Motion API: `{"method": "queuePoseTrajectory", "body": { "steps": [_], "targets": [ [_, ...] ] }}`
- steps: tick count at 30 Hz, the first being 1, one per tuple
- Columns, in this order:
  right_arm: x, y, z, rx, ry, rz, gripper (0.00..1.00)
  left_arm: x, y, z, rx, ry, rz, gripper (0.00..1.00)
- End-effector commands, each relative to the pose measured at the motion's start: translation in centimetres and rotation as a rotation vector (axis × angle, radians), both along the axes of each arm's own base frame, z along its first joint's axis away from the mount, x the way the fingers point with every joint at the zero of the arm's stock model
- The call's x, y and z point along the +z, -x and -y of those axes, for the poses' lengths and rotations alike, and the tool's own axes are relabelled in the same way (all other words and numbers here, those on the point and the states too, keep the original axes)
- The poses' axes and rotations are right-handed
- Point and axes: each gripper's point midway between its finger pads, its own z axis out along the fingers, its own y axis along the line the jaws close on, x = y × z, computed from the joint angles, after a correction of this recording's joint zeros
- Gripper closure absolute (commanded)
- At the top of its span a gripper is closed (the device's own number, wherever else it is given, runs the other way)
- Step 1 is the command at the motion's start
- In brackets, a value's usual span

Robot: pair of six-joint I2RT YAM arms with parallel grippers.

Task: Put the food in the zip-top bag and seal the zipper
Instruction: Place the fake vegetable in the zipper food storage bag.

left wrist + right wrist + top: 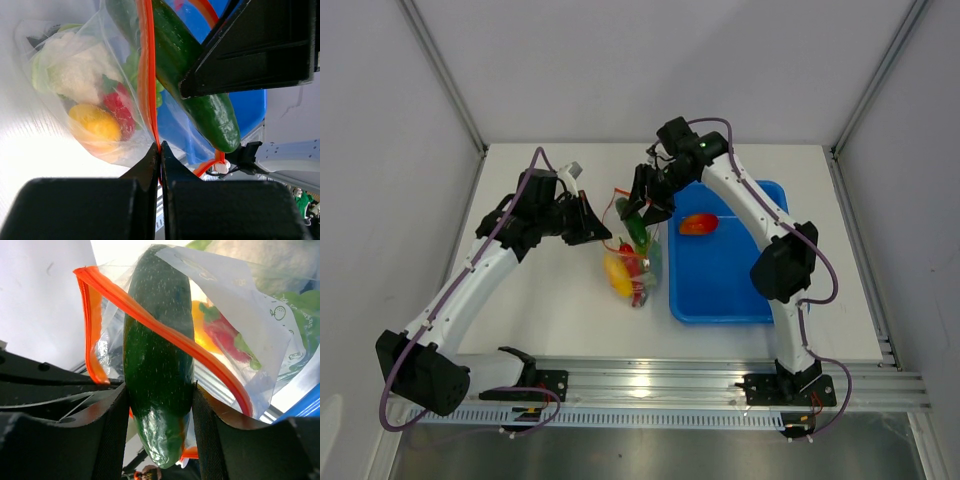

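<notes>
The clear zip-top bag [632, 268] lies at mid-table with its mouth raised. It holds the white cauliflower [75, 67], the orange-yellow pepper [95, 125], a red piece [120, 107] and green grapes [132, 67]. My left gripper [160, 146] is shut on the red-orange zipper [146, 60] at the bag's mouth. My right gripper [160, 395] is shut on the dark green cucumber [159, 355], which is partly through the bag's mouth [165, 332]. The cucumber also shows in the left wrist view [200, 95]. The red-orange fruit [698, 224] lies in the tray.
A blue rectangular tray [730, 275] sits right of the bag. The metal rail [650, 385] runs along the near edge. Purple cables [720, 125] loop over both arms. White walls enclose the table.
</notes>
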Motion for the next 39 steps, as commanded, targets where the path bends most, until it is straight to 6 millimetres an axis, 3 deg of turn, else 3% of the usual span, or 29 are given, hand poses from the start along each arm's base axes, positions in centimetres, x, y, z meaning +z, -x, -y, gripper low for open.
{"method": "queuePoseTrajectory", "body": {
  "steps": [1, 8, 13, 16, 24, 29, 35, 38, 39],
  "targets": [
    [0.4, -0.8, 0.2, 0.0, 0.037, 0.085, 0.85, 1.5, 0.0, 0.2, -0.019, 0.034, 0.058, 0.99],
    [1.1, -0.6, 0.1, 0.015, 0.047, 0.117, 0.54, 1.4, 0.0, 0.3, -0.018, 0.039, 0.053, 1.0],
    [1.6, -0.4, 0.4, 0.019, 0.063, 0.149, 0.48, 1.4, 0.0, 0.3, -0.022, 0.037, 0.05, 0.99],
    [1.5, -0.1, 0.5, 0.03, 0.068, 0.145, 0.3, 1.4, 0.1, 0.3, -0.024, 0.038, 0.048, 0.99],
    [1.9, 0.2, 0.3, 0.039, 0.068, 0.163, 0.28, 1.5, 0.2, 0.2, -0.026, 0.029, 0.05, 0.99],
    [3.6, -0.2, 0.7, 0.027, 0.061, 0.23, 0.28, 1.5, 0.4, 0.1, -0.026, 0.028, 0.056, 0.99],
    [6.2, -2.5, 3.9, -0.05, 0.144, 0.428, 0.27, 1.0, 0.7, -0.1, -0.027, 0.024, 0.048, 1.0],
    [7.3, -4.0, 6.9, -0.12, 0.242, 0.54, 0.21, 1.2, 0.8, -0.2, -0.025, 0.023, 0.056, 0.99],
    [7.5, -4.3, 7.8, -0.132, 0.274, 0.569, 0.08, 1.1, 0.9, -0.2, -0.024, 0.021, 0.056, 0.99]
  ]
}}
